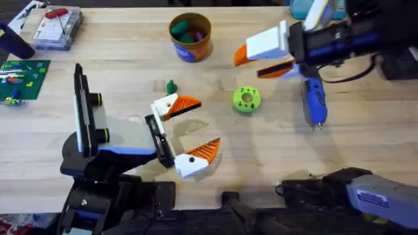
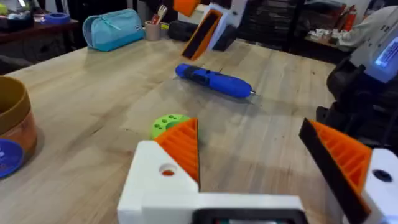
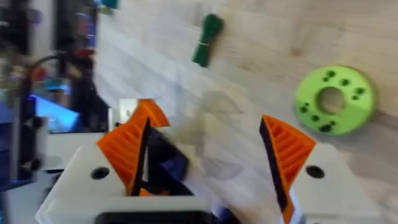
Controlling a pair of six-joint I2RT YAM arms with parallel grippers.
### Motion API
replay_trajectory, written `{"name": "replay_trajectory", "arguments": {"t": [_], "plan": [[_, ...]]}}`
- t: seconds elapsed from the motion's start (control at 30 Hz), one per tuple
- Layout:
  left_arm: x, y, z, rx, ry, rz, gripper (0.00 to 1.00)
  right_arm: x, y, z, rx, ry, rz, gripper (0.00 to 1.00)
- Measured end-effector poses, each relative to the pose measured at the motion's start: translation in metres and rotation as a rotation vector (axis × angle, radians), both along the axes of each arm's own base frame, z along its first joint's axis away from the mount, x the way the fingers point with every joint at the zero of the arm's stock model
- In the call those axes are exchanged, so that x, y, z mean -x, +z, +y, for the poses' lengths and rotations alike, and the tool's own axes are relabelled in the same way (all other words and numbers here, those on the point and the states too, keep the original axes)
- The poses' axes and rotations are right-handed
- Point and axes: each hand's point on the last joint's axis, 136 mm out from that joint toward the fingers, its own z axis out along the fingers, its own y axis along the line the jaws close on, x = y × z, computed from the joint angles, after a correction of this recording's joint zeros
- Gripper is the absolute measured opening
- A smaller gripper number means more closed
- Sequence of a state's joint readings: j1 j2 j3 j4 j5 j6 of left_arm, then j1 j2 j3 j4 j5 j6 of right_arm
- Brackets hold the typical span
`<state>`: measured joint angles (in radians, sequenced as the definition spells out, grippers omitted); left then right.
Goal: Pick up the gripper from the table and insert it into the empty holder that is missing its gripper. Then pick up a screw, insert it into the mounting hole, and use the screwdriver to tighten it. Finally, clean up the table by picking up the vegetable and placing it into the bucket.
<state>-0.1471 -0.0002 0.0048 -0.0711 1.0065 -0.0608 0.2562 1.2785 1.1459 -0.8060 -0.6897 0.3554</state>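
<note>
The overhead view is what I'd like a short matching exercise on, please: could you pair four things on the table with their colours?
Things:
1. bucket
2. screwdriver
3. vegetable
4. disc with a centre hole

Colours:
A. lime green
B. blue
C. orange-brown with a blue band
D. dark green

Pairs: 1-C, 2-B, 3-D, 4-A

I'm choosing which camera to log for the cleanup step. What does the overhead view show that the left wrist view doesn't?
Overhead alone: the small dark green vegetable on the table, the clear parts box and the green board at the far left. Left wrist alone: a cup of utensils at the table's back. Shared: the bucket, lime-green disc, blue screwdriver and light blue pouch.
</note>
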Motion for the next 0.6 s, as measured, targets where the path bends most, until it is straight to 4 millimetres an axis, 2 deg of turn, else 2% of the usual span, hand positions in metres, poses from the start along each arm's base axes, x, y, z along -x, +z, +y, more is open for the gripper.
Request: {"name": "replay_trajectory", "arguments": {"t": [0.13,0.33,0.6], "plan": [[0.0,0.0,0.0,0.0,0.0,0.0,0.986,0.008,0.0,-0.019,0.188,0.003,-0.039,0.988],[0.0,0.0,0.0,0.0,0.0,0.0,0.986,0.03,-0.015,-0.036,0.443,0.025,-0.066,0.987],[0.0,0.0,0.0,0.0,0.0,0.0,0.986,0.036,-0.02,-0.052,0.616,0.019,-0.111,0.987]]}}
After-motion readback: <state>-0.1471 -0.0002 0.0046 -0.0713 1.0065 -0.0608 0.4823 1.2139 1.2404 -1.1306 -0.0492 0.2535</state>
